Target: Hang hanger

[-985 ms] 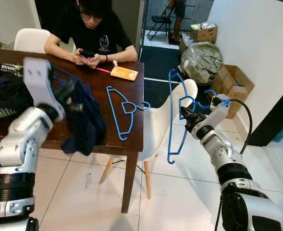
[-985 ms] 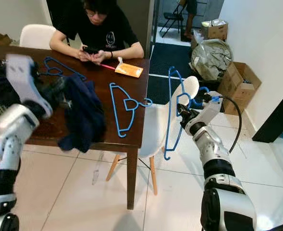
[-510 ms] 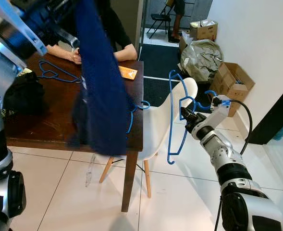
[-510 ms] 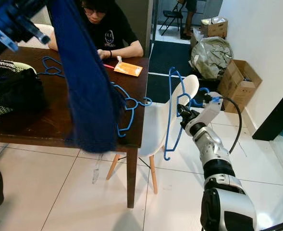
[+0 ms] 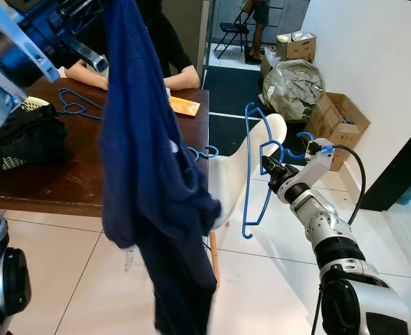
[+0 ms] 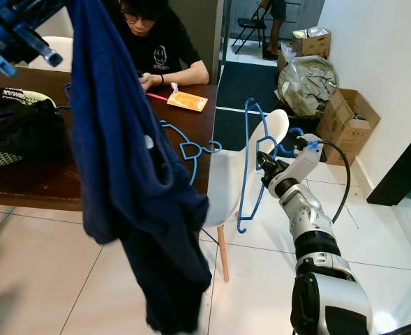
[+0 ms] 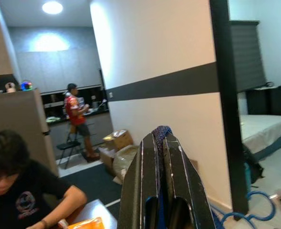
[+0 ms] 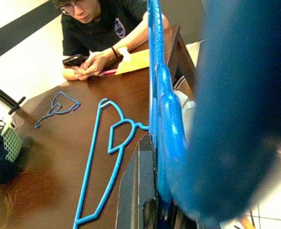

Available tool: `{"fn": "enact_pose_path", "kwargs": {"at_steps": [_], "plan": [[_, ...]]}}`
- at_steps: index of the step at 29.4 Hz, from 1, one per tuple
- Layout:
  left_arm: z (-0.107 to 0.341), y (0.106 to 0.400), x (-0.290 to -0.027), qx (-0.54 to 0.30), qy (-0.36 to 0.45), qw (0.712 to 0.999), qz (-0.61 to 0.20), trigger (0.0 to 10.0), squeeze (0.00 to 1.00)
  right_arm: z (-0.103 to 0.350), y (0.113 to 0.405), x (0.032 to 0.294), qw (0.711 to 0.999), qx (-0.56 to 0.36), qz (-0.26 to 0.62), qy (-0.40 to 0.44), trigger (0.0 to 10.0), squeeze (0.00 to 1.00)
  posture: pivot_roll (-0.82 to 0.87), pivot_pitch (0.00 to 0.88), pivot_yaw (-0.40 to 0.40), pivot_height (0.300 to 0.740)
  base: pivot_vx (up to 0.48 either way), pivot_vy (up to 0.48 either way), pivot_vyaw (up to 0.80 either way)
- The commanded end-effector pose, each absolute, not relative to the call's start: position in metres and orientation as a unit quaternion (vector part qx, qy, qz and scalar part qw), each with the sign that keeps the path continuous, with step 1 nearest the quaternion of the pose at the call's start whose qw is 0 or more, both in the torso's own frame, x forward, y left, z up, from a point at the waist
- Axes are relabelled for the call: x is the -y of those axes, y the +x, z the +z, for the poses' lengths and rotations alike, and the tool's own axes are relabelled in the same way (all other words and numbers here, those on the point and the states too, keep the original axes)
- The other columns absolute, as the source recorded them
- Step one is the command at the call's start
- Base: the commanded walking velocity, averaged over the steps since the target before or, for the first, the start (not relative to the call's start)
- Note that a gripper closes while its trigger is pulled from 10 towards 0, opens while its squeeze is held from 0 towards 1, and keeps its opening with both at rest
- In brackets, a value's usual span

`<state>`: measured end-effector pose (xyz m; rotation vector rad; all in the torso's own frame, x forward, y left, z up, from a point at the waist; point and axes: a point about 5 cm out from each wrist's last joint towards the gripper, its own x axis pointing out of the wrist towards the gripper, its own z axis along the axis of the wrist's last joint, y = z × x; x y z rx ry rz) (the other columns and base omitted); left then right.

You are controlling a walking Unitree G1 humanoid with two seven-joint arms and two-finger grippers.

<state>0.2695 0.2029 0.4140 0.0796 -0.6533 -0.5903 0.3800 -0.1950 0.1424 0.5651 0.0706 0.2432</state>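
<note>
Fabric dominates the head views: a long dark navy garment (image 5: 153, 202) hangs from the left gripper (image 7: 161, 143), raised at about ten o'clock, its two black fingers closed together on a fold of the cloth that pokes up between their tips. The cloth falls past the front edge of the brown wooden table (image 5: 65, 174) toward six o'clock, well short of any spread shape. Over at three o'clock the right gripper (image 5: 273, 169) holds the bright blue plastic hanger (image 5: 252, 171), jaws clamped on it near its neck, just beside the white moulded chair (image 5: 229, 178). The hanger's long axis stands nearly upright, one shoulder end high, the other hanging low toward the pale tiled floor (image 5: 261, 279), with its hook on the side away from the table. Hanger and garment are apart, the garment lying at nine o'clock from the clamped jaws, so the right arm is the one placed to carry a hanger end into the cloth. My reading is that an opening in the garment must first be found, and none is clear here. Two more blue hangers (image 8: 104, 157) lie flat on the table, where a seated person (image 6: 156, 45) in a black shirt looks at a phone.
</note>
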Motion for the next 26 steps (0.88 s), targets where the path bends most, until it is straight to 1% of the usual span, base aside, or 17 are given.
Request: {"fn": "enact_pose_path", "kwargs": {"at_steps": [1, 4, 5, 7, 8, 9, 10, 11, 12, 14, 15, 16, 17, 20, 21, 26], "plan": [[0.417, 0.27, -0.218, 0.322, 0.056, 0.915, -0.237, 0.0, 0.0, 0.145, 0.382, 0.195, 0.952, -0.028, 0.118, 0.282, 10.0, 0.0, 0.08, 0.0, -0.075, 0.74, 0.0, 0.0, 0.0], [0.417, 0.27, -0.218, 0.322, 0.056, 0.915, -0.237, 0.0, 0.0, 0.145, 0.382, 0.195, 0.952, -0.028, 0.118, 0.282, 10.0, 0.0, 0.08, 0.0, -0.075, 0.74, 0.0, 0.0, 0.0], [0.419, 0.273, -0.229, 0.322, 0.074, 0.925, -0.19, 0.0, 0.0, 0.145, 0.381, 0.195, 0.952, -0.029, 0.118, 0.282, 10.0, 0.0, 0.09, 0.0, -0.075, 0.74, 0.0, 0.0, 0.0], [0.419, 0.273, -0.229, 0.322, 0.074, 0.925, -0.19, 0.0, 0.0, 0.145, 0.381, 0.195, 0.952, -0.029, 0.118, 0.282, 10.0, 0.0, 0.09, 0.0, -0.075, 0.74, 0.0, 0.0, 0.0], [0.421, 0.276, -0.247, 0.321, 0.104, 0.934, -0.114, 0.0, 0.0, 0.144, 0.381, 0.195, 0.952, -0.029, 0.119, 0.282, 10.0, 0.0, 0.09, 0.0, -0.076, 0.74, 0.0, 0.0, 0.0], [0.421, 0.276, -0.247, 0.321, 0.104, 0.934, -0.114, 0.0, 0.0, 0.144, 0.381, 0.195, 0.952, -0.029, 0.119, 0.282, 10.0, 0.0, 0.09, 0.0, -0.076, 0.74, 0.0, 0.0, 0.0], [0.418, 0.282, -0.262, 0.308, 0.123, 0.942, -0.05, 0.0, 0.0, 0.144, 0.381, 0.194, 0.952, -0.03, 0.119, 0.282, 10.0, 0.0, 0.09, 0.0, -0.076, 0.74, 0.0, 0.0, 0.0], [0.412, 0.286, -0.27, 0.293, 0.127, 0.948, -0.015, 1.8, 0.0, 0.143, 0.381, 0.194, 0.952, -0.03, 0.12, 0.281, 10.0, 0.0, 0.09, 0.0, -0.075, 0.74, 0.0, 0.0, 0.0], [0.408, 0.289, -0.274, 0.283, 0.124, 0.951, -0.001, 1.8, 0.0, 0.142, 0.38, 0.194, 0.952, -0.031, 0.121, 0.281, 10.0, 0.0, 0.09, 0.0, -0.075, 0.74, 0.0, 0.0, 0.0], [0.408, 0.289, -0.274, 0.283, 0.124, 0.951, -0.001, 1.8, 0.0, 0.142, 0.38, 0.194, 0.952, -0.031, 0.121, 0.281, 10.0, 0.0, 0.09, 0.0, -0.075, 0.74, 0.0, 0.0, 0.0], [0.403, 0.291, -0.274, 0.276, 0.115, 0.954, -0.002, 4.1, 0.0, 0.142, 0.38, 0.194, 0.952, -0.031, 0.121, 0.281, 10.0, 0.0, 0.09, 0.0, -0.075, 0.74, 0.0, 0.0, 0.0], [0.403, 0.291, -0.274, 0.276, 0.115, 0.954, -0.002, 4.1, 0.0, 0.142, 0.38, 0.194, 0.952, -0.031, 0.121, 0.281, 10.0, 0.0, 0.09, 0.0, -0.075, 0.74, 0.0, 0.0, 0.0], [0.399, 0.294, -0.271, 0.271, 0.096, 0.958, -0.012, 10.0, 0.0, 0.142, 0.38, 0.194, 0.952, -0.031, 0.122, 0.28, 10.0, 0.0, 0.09, 0.0, -0.074, 0.74, 0.0, 0.0, 0.0], [0.395, 0.296, -0.268, 0.268, 0.083, 0.96, -0.02, 10.0, 0.0, 0.142, 0.38, 0.194, 0.952, -0.031, 0.122, 0.28, 10.0, 0.0, 0.09, 0.0, -0.074, 0.74, 0.0, 0.0, 0.0], [0.391, 0.298, -0.264, 0.265, 0.072, 0.961, -0.032, 10.0, 0.0, 0.142, 0.38, 0.194, 0.952, -0.031, 0.123, 0.279, 10.0, 0.0, 0.08, 0.0, -0.077, 0.74, 0.0, 0.0, 0.0], [0.387, 0.3, -0.255, 0.265, 0.064, 0.96, -0.055, 10.0, 0.0, 0.143, 0.38, 0.194, 0.952, -0.032, 0.125, 0.278, 10.0, 0.0, 0.08, 0.0, -0.077, 0.74, 0.411, 0.0, 0.0]]}}
